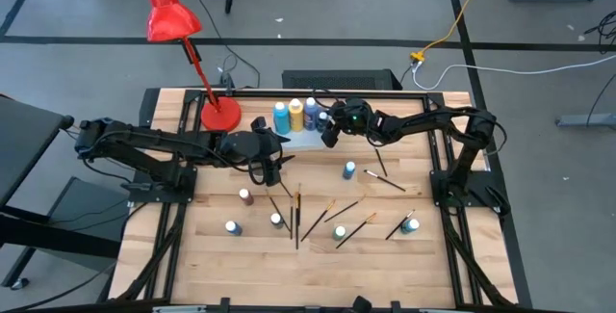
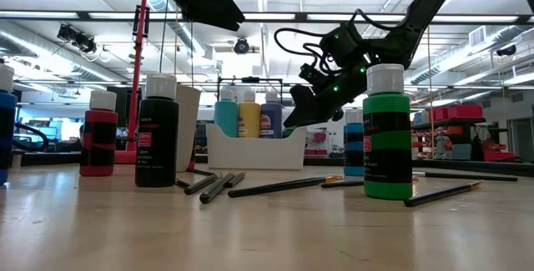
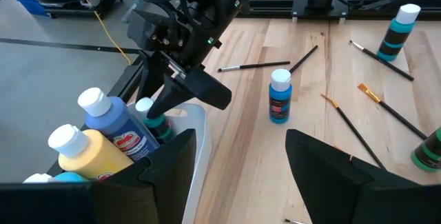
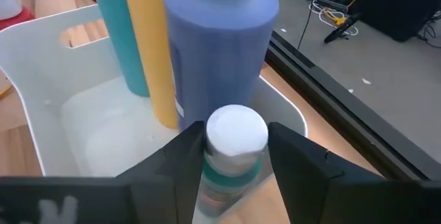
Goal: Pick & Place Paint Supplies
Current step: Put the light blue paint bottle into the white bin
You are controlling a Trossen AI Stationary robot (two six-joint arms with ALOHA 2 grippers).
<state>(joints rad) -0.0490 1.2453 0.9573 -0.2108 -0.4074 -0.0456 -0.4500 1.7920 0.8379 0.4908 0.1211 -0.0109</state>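
A white caddy [image 1: 303, 138] stands at the table's far middle, holding a tall teal [image 1: 281, 116], a yellow [image 1: 296, 113] and a blue bottle [image 1: 311, 111]. My right gripper [image 4: 234, 155] reaches into the caddy's right end, open. Its fingers stand close on either side of the white cap of a small teal bottle [image 4: 234, 148], which is upright inside the caddy. My left gripper [image 1: 269, 164] hangs open above the table, left of centre, with nothing between its fingers. Loose small bottles [image 1: 349, 169] [image 1: 244, 195] and thin paintbrushes [image 1: 296, 212] lie on the wooden top.
A red desk lamp [image 1: 173, 19] stands with its round base [image 1: 220, 114] just left of the caddy. More bottles [image 1: 233, 227] [image 1: 340, 233] [image 1: 411, 223] and brushes [image 1: 390, 180] are scattered over the table's middle and near half. A black rail frames the table's far edge [image 1: 289, 90].
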